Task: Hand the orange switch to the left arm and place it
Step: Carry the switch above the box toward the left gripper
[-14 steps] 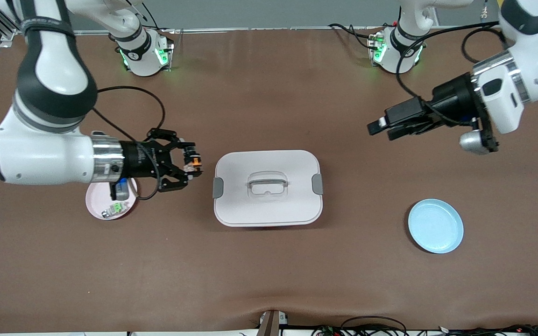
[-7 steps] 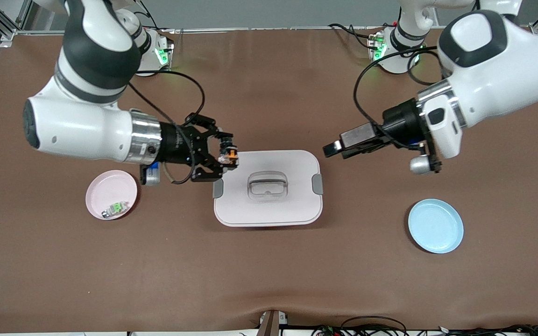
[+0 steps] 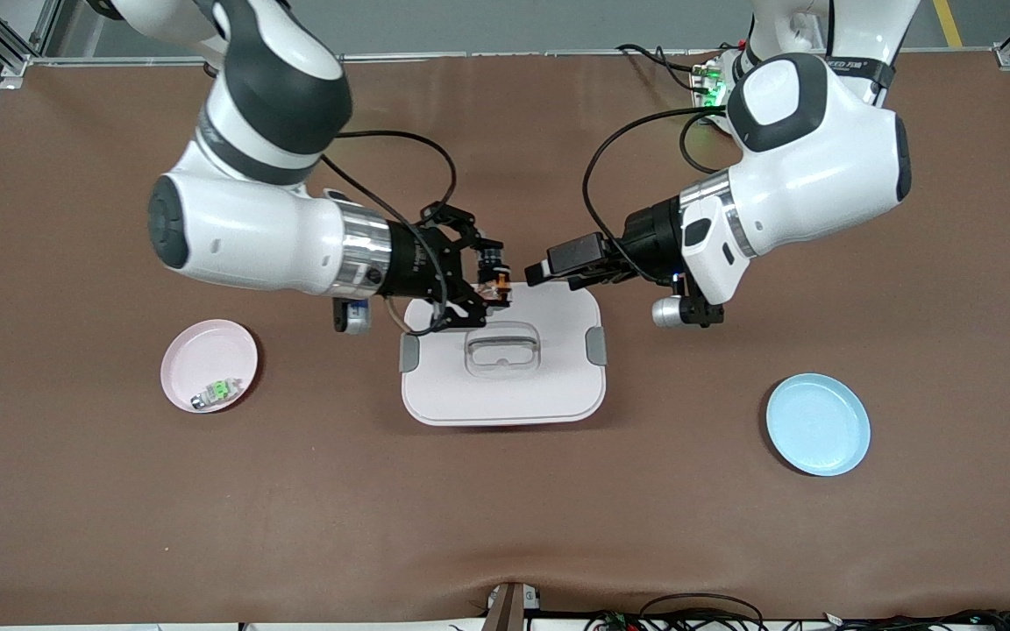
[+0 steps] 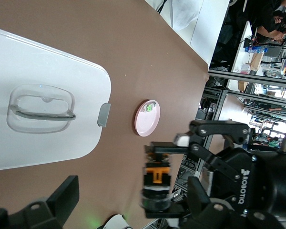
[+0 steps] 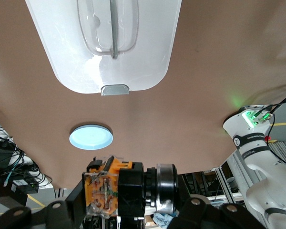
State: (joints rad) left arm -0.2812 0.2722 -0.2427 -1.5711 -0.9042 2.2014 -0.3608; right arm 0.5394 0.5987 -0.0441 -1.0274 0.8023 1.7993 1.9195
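ROBOTIQ writing on right gripper (image 3: 494, 282), pinched tight on orange switch (image 3: 498, 285) over white box (image 3: 549, 386), left gripper (image 3: 533, 273) spread wide close by, two plates, pink plate (image 3: 198, 350) and blue plate (image 3: 817, 424), one box.

The right claw (image 4: 157, 188) body reads "ROBOTIQ" in white, seen in the left wrist view.

Looks like a robotics lab: brown-covered table (image 3: 505, 526) framed by aluminium rails (image 4: 219, 95), loose cables (image 3: 698, 609), equipment racks around.
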